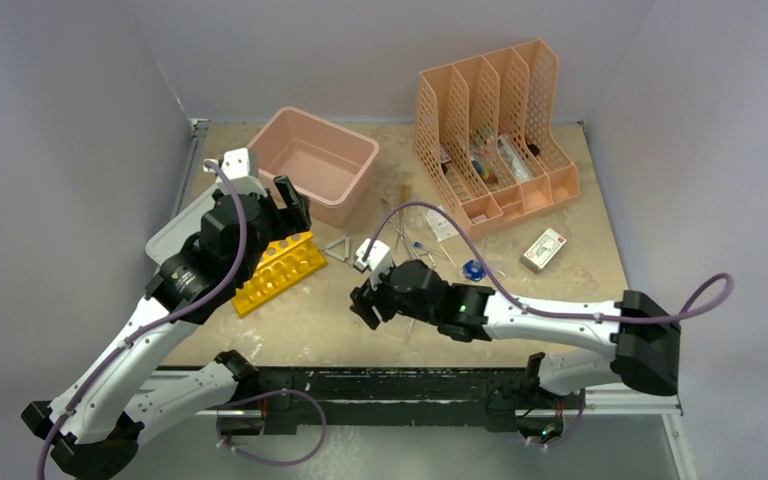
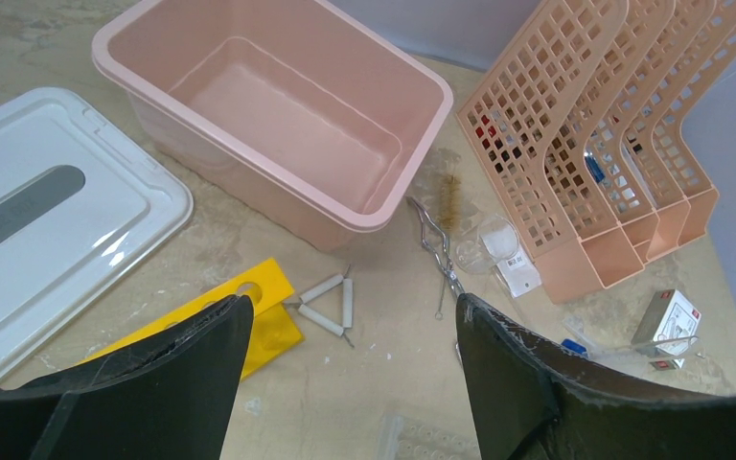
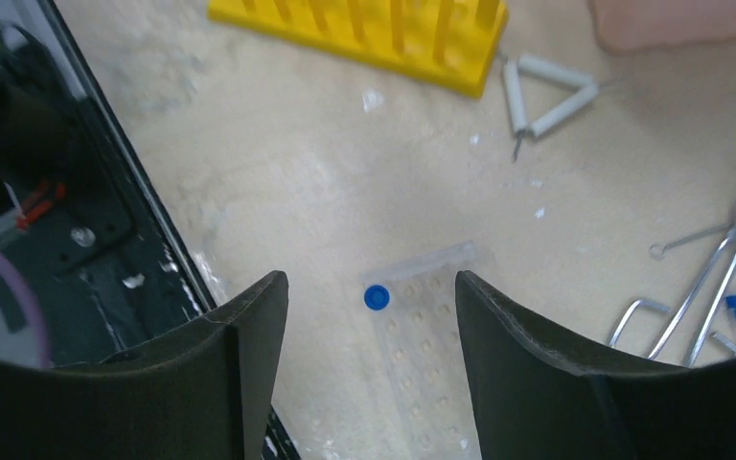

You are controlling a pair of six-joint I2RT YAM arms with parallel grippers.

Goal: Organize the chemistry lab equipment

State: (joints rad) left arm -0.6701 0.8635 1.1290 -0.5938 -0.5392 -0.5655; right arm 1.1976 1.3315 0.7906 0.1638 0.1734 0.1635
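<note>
- Your left tool point(image 2: 352, 307) fills the bottom of its own view, fingers spread wide with nothing between them. It hangs above the yellow rack point(image 1: 278, 268), so it looks placed to pick from that end of the clutter.
- Farthest left, the grey lid point(image 2: 57, 220) lies flat on the counter point(image 3: 278, 172) beside the pink tub point(image 2: 287, 115). The tub stands uncovered and bare inside, which I judge makes it a likely home for loose pieces.
- The rack lies near the tub's front wall, with the wire triangle point(image 3: 563, 103) just beside its right end.
- Your right tool point(image 3: 369, 283) hovers low over mid-counter, fingers wide apart and gripping nothing.
- The clear tray point(image 3: 422, 326) lies flat on the counter under that gap. One blue-capped vial point(image 3: 376, 297) sits at its corner; you cannot tell whether it is in a well or only against the edge.
- Right of the tray, the tongs point(image 3: 728, 259) lie on the counter, untouched.
- Far right, the peach file holder point(image 2: 575, 125) stands upright at the back, with small items showing through its slots.
</note>
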